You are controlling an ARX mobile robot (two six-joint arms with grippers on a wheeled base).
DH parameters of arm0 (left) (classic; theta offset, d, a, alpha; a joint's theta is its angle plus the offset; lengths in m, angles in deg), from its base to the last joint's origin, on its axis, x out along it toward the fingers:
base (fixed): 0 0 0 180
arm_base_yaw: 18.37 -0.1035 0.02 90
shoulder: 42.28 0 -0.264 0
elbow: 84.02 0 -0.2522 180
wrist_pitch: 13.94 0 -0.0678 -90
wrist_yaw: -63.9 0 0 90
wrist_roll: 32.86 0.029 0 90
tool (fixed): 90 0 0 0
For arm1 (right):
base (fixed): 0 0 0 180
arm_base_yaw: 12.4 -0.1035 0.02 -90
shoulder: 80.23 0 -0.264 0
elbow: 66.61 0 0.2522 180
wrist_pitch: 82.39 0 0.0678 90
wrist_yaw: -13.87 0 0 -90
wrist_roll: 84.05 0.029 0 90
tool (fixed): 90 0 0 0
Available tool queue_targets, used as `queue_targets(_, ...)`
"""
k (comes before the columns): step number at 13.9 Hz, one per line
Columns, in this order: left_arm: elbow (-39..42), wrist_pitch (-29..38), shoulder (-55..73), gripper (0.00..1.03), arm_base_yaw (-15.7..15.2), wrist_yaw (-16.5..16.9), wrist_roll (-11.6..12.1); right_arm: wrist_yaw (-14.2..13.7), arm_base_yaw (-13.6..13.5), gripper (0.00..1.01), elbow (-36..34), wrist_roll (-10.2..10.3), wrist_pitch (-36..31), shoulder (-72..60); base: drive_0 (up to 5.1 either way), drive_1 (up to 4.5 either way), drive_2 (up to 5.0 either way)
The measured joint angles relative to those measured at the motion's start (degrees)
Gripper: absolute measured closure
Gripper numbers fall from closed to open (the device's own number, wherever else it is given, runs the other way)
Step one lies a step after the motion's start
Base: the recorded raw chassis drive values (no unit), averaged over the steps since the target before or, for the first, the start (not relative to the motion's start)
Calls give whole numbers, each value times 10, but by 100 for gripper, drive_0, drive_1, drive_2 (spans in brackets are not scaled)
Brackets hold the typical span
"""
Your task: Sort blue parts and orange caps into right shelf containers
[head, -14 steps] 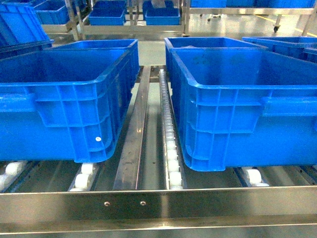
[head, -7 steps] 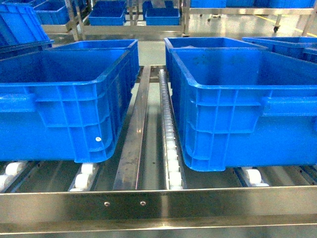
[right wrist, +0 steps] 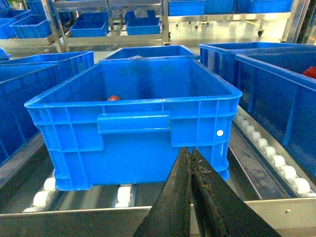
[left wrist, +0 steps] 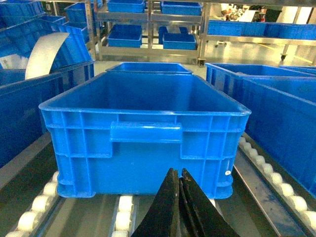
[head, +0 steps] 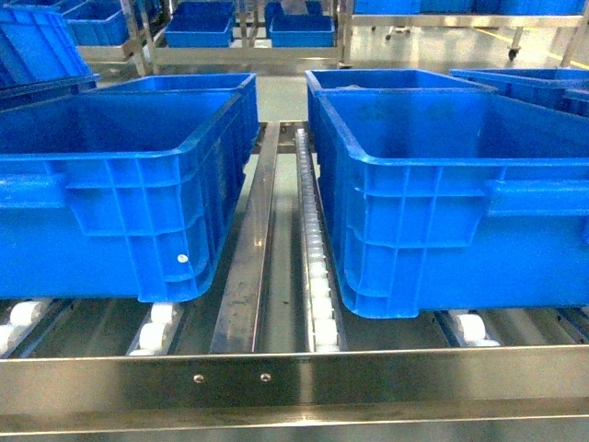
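Head view: two large blue crates sit side by side on the stainless shelf (head: 276, 378), the left crate (head: 120, 193) and the right crate (head: 451, 203) kept apart by a flat metal rail (head: 248, 267) and a row of white rollers (head: 317, 267); further blue crates stand behind them and on racks in the background. Neither arm nor any loose part shows in this view. Left wrist view: the left gripper (left wrist: 179, 173) is at the bottom edge, its two dark fingers pressed together with nothing between them, pointing at the near wall of the left crate, tips close to that wall. The visible part of the crate's interior shows only blue plastic; rollers run under and beside it. Right wrist view: the right gripper (right wrist: 190, 153) is likewise clenched, fingers touching, nothing held, aimed at the near wall of the right crate. Inside that crate, low against the near wall on the left, one small orange-red object (right wrist: 113, 98) peeks over the rim; too little shows to tell whether it is an orange cap. Another reddish item (right wrist: 310, 72) lies in the neighbouring crate at the right edge.
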Motion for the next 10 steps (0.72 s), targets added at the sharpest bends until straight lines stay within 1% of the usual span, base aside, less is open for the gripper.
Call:
queue_targets(7, 0, -91, -90, 101, 0, 0, 0, 0, 0, 99, 0, 0, 113, 115, 0, 0, 0)
queue_targets(8, 0, -181, -150, 101, 0, 2, 0, 0, 0, 99, 0, 0, 122, 124, 0, 0, 0)
queue_targets(9, 0, -175, -178, 101, 0, 1, 0, 0, 0, 99, 0, 0, 130, 132, 0, 0, 0)
queue_targets(10, 0, -186, -178, 101, 0, 0, 0, 1, 0, 99, 0, 0, 144, 143, 0, 0, 0)
